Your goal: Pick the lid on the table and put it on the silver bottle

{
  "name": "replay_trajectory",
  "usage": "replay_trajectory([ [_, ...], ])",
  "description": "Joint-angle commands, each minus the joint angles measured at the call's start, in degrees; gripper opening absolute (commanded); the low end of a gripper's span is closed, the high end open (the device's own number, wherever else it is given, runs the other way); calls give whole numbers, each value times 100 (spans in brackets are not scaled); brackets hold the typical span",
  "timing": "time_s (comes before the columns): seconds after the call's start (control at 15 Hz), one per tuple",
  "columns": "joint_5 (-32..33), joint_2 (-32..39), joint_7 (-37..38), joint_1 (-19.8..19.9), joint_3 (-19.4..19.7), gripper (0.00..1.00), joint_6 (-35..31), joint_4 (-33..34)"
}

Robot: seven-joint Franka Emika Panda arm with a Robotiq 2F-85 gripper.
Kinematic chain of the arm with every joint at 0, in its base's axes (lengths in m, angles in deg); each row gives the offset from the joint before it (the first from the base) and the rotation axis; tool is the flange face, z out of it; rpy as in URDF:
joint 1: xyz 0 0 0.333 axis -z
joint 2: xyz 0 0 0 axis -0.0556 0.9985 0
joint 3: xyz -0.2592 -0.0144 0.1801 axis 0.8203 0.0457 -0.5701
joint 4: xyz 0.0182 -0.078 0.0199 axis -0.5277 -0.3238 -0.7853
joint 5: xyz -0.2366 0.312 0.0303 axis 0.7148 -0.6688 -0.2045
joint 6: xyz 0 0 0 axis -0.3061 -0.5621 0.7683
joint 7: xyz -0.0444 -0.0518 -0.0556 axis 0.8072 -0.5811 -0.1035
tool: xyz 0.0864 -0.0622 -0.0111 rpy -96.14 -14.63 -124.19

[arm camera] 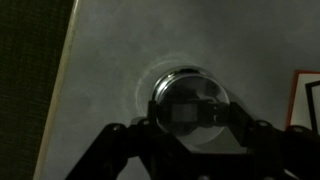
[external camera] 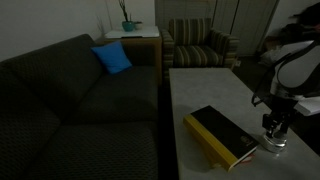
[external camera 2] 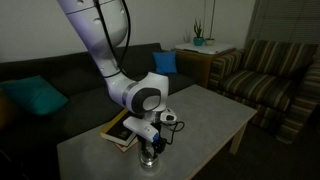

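One step, seating, is judged underway: the lid (arm camera: 190, 103) is flanked by jaws spread to its width, grip undiscernible, atop the silver bottle (external camera: 272, 143) beside the book (external camera: 220, 134); gentle release is needed.

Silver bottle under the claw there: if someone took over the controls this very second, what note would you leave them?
Gripper: directly above the silver bottle, fingers on either side of its round top. Whether they are clamped or loose, I cannot tell.
Bottle: upright on the table, beside the book.
Lid: probably the round disc between the fingers. Whether it is seated is unclear.
Done: the lid seems to have reached the bottle.
Left: check that it sits flat, open the gripper, lift clear.
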Motion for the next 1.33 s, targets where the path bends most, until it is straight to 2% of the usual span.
replay_trajectory([
  [0.0,-50,12,-134,149,-82,45,65,-65],
  [0.13,-55,31,-148,168,-99,45,66,-48],
  [0.2,-64,38,-152,180,-112,92,77,-36],
  [0.33,-59,16,-137,168,-103,98,17,-78],
  [0.6,-65,-127,-76,149,-72,100,-115,-274],
  [0.8,-62,-441,-5,127,-44,100,-456,-769],
  [1.27,-86,-1536,604,-150,250,100,-1979,-2658],
])
